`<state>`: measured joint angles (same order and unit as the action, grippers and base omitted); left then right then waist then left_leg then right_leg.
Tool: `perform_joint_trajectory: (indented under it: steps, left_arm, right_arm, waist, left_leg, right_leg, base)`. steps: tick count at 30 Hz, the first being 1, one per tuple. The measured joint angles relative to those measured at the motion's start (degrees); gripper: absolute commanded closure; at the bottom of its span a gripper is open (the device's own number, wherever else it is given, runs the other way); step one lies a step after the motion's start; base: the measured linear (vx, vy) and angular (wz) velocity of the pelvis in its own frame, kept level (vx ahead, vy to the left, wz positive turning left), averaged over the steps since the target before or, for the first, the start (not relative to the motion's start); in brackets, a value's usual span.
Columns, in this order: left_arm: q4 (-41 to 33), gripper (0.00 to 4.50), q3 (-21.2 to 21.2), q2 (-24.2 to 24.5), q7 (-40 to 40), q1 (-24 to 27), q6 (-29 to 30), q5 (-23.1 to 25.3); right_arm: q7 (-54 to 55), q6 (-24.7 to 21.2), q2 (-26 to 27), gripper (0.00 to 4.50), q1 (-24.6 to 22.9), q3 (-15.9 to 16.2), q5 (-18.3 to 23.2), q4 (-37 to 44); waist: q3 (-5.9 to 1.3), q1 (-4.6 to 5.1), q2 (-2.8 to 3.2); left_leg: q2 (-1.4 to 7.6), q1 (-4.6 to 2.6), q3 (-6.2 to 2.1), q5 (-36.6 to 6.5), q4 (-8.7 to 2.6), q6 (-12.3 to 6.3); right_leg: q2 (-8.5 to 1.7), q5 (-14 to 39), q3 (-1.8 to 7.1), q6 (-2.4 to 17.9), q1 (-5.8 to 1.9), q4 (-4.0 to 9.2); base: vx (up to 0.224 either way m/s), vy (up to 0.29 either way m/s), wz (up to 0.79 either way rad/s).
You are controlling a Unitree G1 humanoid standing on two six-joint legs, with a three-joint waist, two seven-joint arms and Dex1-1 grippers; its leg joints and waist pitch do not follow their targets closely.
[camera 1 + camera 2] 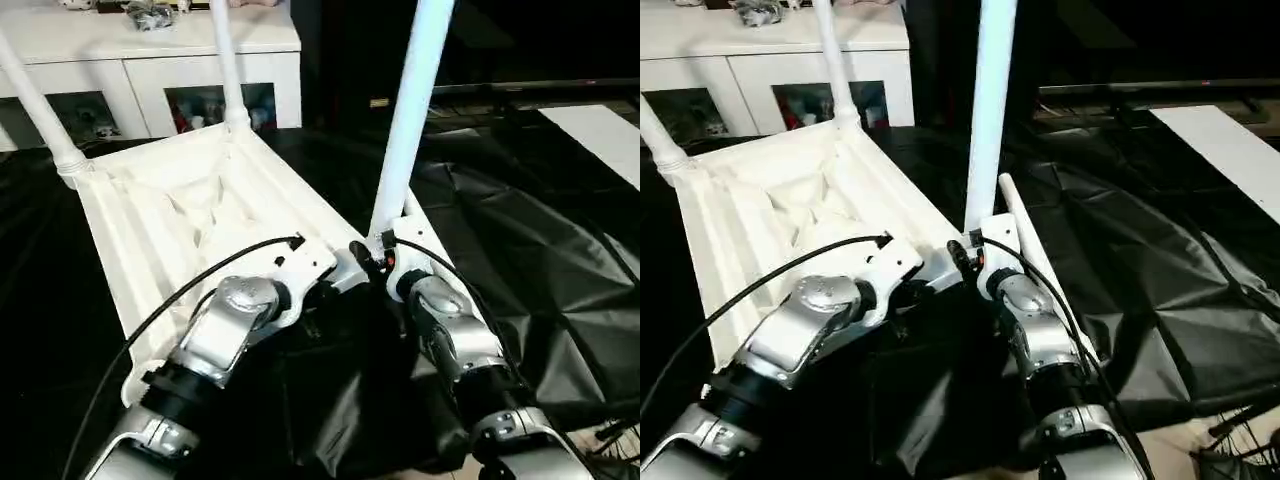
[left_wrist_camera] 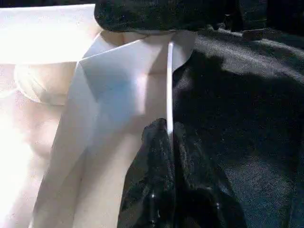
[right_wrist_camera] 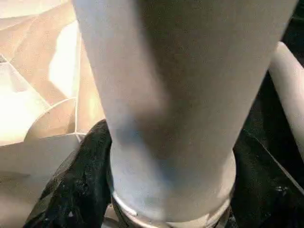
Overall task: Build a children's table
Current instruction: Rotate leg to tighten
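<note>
Black sheet point(image 1: 540, 250) covered the floor. Tabletop point(image 1: 190, 215) lay upside down on it, ribbed underside up, white cabinet point(image 1: 150, 70) behind. Two far legs point(image 1: 228, 65) stood in their corner sockets. Third leg point(image 1: 412, 110) stood upright at the near right corner; fourth leg point(image 1: 1025, 235) lay on the sheet just beside that corner. Right gripper point(image 3: 171, 199) had its fingers spread around the upright leg's base, gripping it. Left gripper point(image 2: 170, 137) was pinched nearly closed on the tabletop's thin near rim.
</note>
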<state>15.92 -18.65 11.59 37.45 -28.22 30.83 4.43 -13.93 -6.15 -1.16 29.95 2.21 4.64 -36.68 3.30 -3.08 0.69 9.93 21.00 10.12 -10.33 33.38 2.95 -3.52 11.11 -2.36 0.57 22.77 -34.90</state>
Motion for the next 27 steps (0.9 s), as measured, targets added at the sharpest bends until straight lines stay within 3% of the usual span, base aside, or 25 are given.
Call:
perform_joint_trajectory:
  steps: [4,10,12,20,27]
  left_arm:
    - [-1.1,4.50,-0.3,2.1,0.4,0.6,-1.2,0.0]
    - [-4.2,4.50,-0.2,6.4,4.2,3.3,-4.6,-0.2]
    - [-5.2,4.50,0.1,7.3,5.6,4.0,-4.8,-0.6]
    - [-11.2,4.50,0.1,12.5,12.4,7.8,-6.3,-3.6]
    - [-14.2,4.50,0.2,14.6,15.7,9.7,-6.3,-4.7]
  right_arm:
    - [-8.1,0.4,-2.4,0.72,-1.7,0.7,1.2,1.8]
    - [-22.5,-1.0,-11.5,0.57,-6.3,5.4,2.4,9.9]
    - [-25.4,-1.3,-12.9,0.57,-7.2,5.5,2.7,11.2]
    - [-32.8,-0.8,-15.6,0.57,-7.4,5.0,5.0,14.0]
    - [-37.9,-0.8,-16.1,0.57,-7.5,7.1,6.5,16.1]
  waist:
    - [0.13,0.33,-0.19]
    - [0.20,0.56,-0.28]
    - [0.21,0.59,-0.30]
    - [0.24,0.36,-0.21]
    - [0.25,-0.08,-0.22]
  left_leg:
    - [0.02,0.06,-0.02,0.0,-0.14,0.00]
    - [0.04,0.11,-0.06,0.0,-0.35,0.00]
    - [0.05,0.12,-0.07,0.0,-0.42,0.00]
    - [0.07,0.20,-0.06,0.0,-0.49,0.00]
    - [0.06,0.37,-0.04,-0.1,-0.49,-0.02]
  right_leg:
    - [0.02,0.0,-0.05,0.0,0.14,0.01]
    - [0.06,0.0,-0.10,0.0,0.27,0.02]
    - [0.08,0.0,-0.12,0.0,0.30,0.02]
    - [0.11,0.1,-0.12,0.1,0.37,0.04]
    - [0.10,0.2,-0.13,0.2,0.37,0.33]
  base:
    - [0.000,0.000,0.00]
    - [0.000,0.000,0.00]
    - [0.000,0.000,0.00]
    - [0.000,0.000,0.00]
    - [0.000,0.000,0.00]
